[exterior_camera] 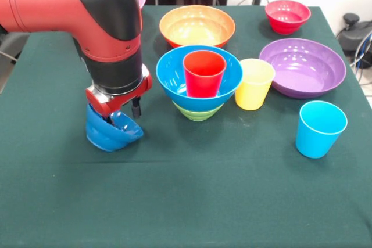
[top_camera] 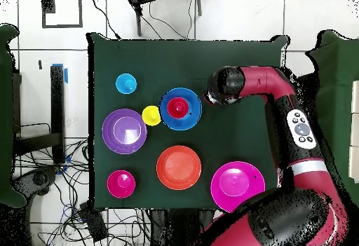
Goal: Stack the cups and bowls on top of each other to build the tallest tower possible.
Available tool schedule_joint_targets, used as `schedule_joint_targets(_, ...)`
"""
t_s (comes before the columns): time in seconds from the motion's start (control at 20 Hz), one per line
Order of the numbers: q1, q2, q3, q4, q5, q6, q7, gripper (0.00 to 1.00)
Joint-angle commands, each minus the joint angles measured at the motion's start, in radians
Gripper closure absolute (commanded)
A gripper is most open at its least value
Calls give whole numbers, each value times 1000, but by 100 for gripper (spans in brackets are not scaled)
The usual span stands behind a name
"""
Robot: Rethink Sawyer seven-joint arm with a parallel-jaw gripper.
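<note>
Jaws (exterior_camera: 119, 114) open at rim of small blue bowl (exterior_camera: 113, 132), tilted, low over surface (exterior_camera: 192, 190) left of tower (exterior_camera: 199, 82). If gripped one-sided by rim: expect slip or tilted placement onto red cup (exterior_camera: 204, 72).

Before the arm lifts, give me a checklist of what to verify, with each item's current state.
1. End effector closed on the small blue bowl: not ok; the jaws are open and the bowl is tilted.
2. Bowl clear of the table: cannot tell.
3. Red cup upright in the large blue bowl: ok.
4. Large blue bowl seated on the green bowl: ok.
5. Yellow cup clear of the tower: not ok; it sits right against it.
</note>
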Motion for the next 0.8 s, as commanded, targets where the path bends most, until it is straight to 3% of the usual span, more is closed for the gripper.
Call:
schedule_joint_targets(0.05,26,-17,-25,-15,-43,3,-240,0)
schedule_joint_targets(0.8,29,-1,-28,-26,-53,-10,-240,0)
